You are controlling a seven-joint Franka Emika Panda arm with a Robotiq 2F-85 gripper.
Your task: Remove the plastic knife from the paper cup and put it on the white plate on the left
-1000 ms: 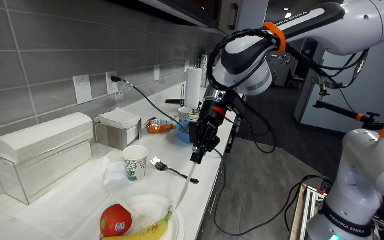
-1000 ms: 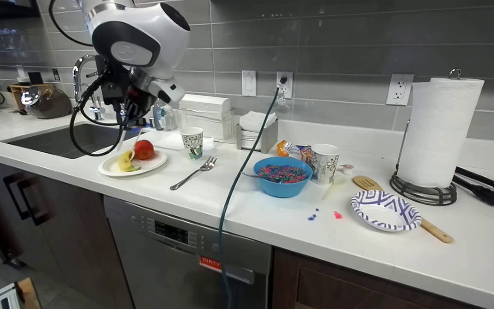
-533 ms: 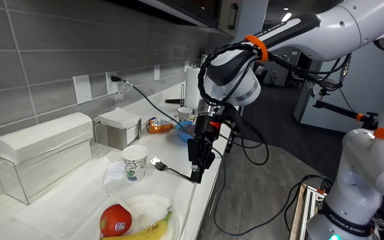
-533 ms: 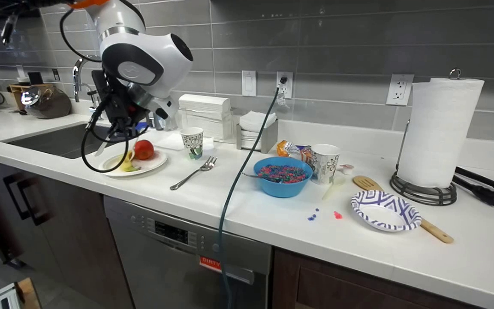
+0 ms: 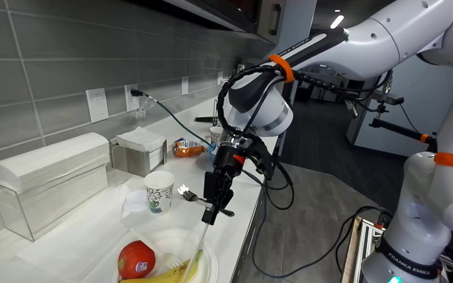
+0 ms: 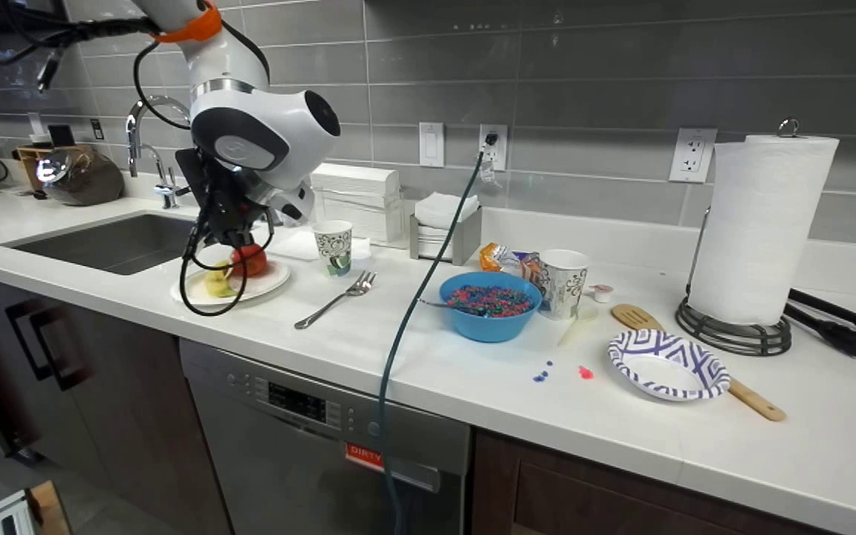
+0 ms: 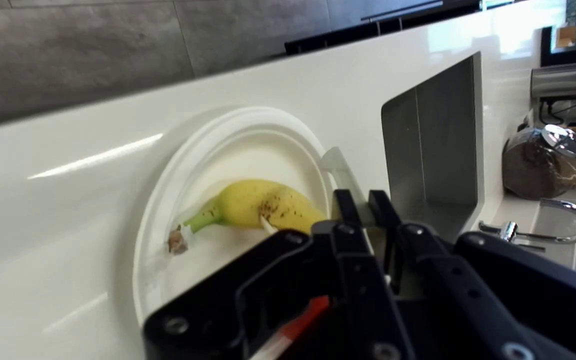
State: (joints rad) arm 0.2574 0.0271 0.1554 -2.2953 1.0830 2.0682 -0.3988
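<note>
My gripper (image 5: 209, 219) is shut on a translucent plastic knife (image 5: 197, 247), which slants down from the fingertips over the white plate (image 5: 213, 261). In the wrist view the knife's blade (image 7: 340, 170) crosses the plate's (image 7: 149, 255) sink-side rim in sight, and the gripper (image 7: 363, 200) is above; whether knife and plate touch I cannot tell. A banana (image 5: 171, 274), a red fruit (image 5: 136, 259) and a white plastic fork (image 5: 171, 260) lie on the plate. A patterned paper cup (image 6: 334, 247) stands upright beside the plate; a similar cup (image 6: 563, 282) stands behind the blue bowl.
A metal fork (image 6: 335, 301) lies between plate and blue bowl (image 6: 489, 327). Napkin holders (image 5: 57, 181) stand along the wall. The sink (image 7: 433, 145) opens beside the plate. A cable (image 6: 402, 334) hangs across the counter. The counter's front edge (image 5: 246, 236) is near the plate.
My gripper has moved lower and, in the latest half second, inward from the counter's front edge, carrying the knife over the plate and banana. Cup, plate and its contents have not moved.
</note>
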